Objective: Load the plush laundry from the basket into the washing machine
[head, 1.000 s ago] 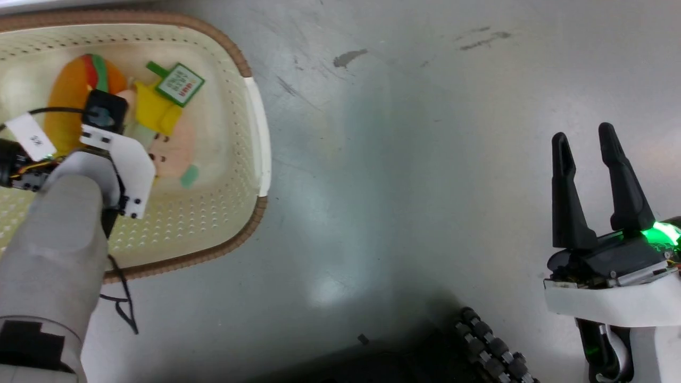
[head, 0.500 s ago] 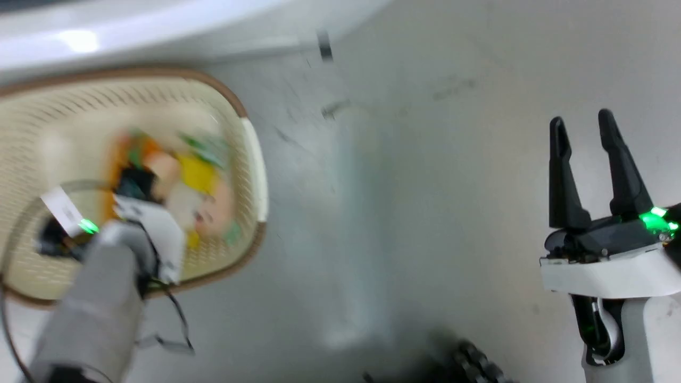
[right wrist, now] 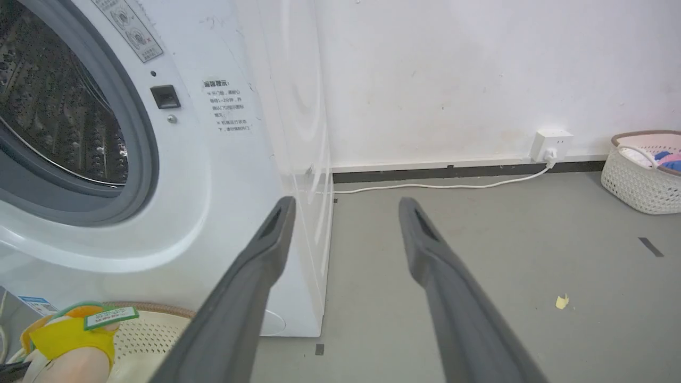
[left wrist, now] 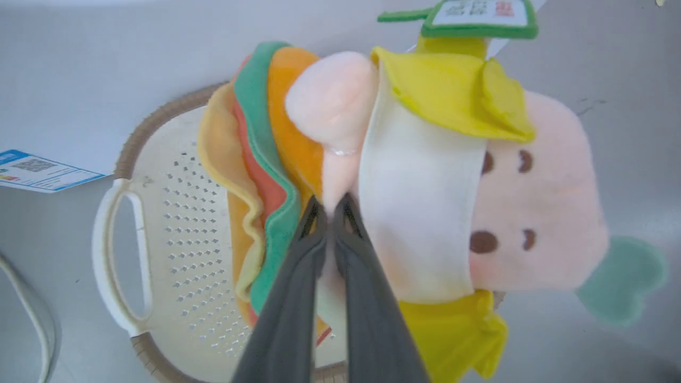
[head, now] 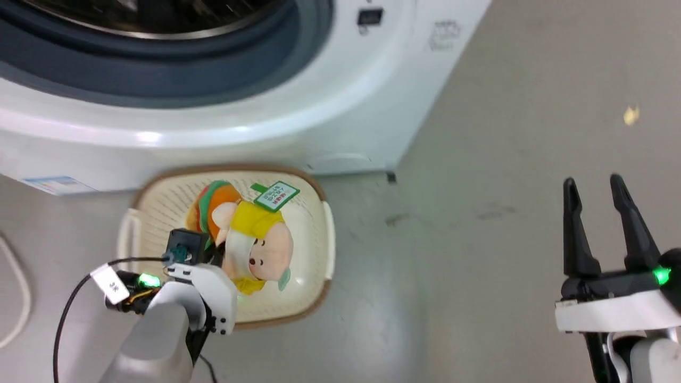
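Observation:
The plush laundry [head: 250, 239], an orange hamburger joined to a pink doll with a green tag, hangs just above the cream basket [head: 159, 213]. My left gripper [left wrist: 330, 205] is shut on it, its two fingers pinching the seam between burger and doll. The basket [left wrist: 181, 213] stands on the floor right before the washing machine [head: 372, 80]. The washer's steel drum [right wrist: 53, 106] shows inside the grey seal with no door over it. Far off at the right, my right gripper [head: 593, 183] hangs open over bare floor with nothing between its fingers [right wrist: 266, 255].
A second white basket [right wrist: 638, 170] with clothes stands by the wall at the far right. A wall socket [right wrist: 550, 143] feeds a white cable along the skirting. A white cord loop [head: 16, 298] lies on the floor at left. A yellow scrap [head: 631, 114] lies on the grey floor.
The head camera has tilted up, bringing the washing machine into view. My left gripper has raised the plush off the basket floor. The right gripper stays open as before.

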You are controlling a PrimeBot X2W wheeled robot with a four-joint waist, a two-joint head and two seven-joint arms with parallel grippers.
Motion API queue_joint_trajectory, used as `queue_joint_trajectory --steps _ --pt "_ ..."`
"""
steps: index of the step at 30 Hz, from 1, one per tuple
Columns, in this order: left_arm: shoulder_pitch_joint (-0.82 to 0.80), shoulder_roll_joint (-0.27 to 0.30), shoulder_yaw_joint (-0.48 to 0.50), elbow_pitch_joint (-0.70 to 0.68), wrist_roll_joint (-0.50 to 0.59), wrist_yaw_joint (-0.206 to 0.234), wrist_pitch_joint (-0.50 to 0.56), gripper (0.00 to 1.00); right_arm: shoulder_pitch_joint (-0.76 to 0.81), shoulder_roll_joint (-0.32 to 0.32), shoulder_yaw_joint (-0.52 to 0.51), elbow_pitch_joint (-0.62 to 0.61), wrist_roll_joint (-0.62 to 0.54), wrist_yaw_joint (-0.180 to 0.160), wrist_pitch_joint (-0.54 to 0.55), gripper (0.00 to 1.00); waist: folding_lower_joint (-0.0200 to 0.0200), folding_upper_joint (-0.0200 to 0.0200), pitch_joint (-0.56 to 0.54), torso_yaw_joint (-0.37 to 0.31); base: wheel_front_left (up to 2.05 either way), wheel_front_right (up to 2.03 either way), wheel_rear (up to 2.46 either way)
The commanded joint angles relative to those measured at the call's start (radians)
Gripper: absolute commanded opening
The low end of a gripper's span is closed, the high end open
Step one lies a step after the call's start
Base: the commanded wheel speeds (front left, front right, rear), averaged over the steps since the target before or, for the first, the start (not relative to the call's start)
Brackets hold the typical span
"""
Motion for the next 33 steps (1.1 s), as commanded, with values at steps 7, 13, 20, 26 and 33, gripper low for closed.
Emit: queue_joint_trajectory --steps 7,13,20,26,33 --pt "0.148 0.013 0.053 -0.259 -0.027 0.02 -0.009 0.0 0.068 0.0 -0.006 0.012 -0.021 -0.001 -0.005 1.0 0.0001 -0.0001 -0.195 0.112 0.0 0.0 0.0" --pt "0.267 0.023 0.112 -0.537 -0.025 0.059 -0.01 0.0 0.097 0.0 0.009 0.011 -0.01 -0.001 -0.005 1.0 0.0001 -0.0001 -0.231 0.117 0.0 0.0 0.0" --pt "0.323 0.029 0.189 -0.809 -0.019 0.098 -0.01 0.0 0.094 0.0 0.028 -0.003 -0.002 -0.001 -0.005 1.0 0.0001 -0.0001 -0.192 0.097 0.0 0.0 0.0" --pt "0.227 0.061 0.247 -0.9 -0.031 0.123 0.0 0.0 0.065 0.0 0.031 -0.022 0.005 -0.001 -0.005 1.0 0.0001 -0.0001 -0.083 0.056 0.0 0.0 0.0" --pt "0.02 0.167 0.29 -0.879 -0.043 0.094 0.086 0.0 -0.002 0.0 0.061 -0.037 0.038 -0.001 -0.005 1.0 0.0001 -0.0001 0.077 -0.037 0.0 0.0 0.0"
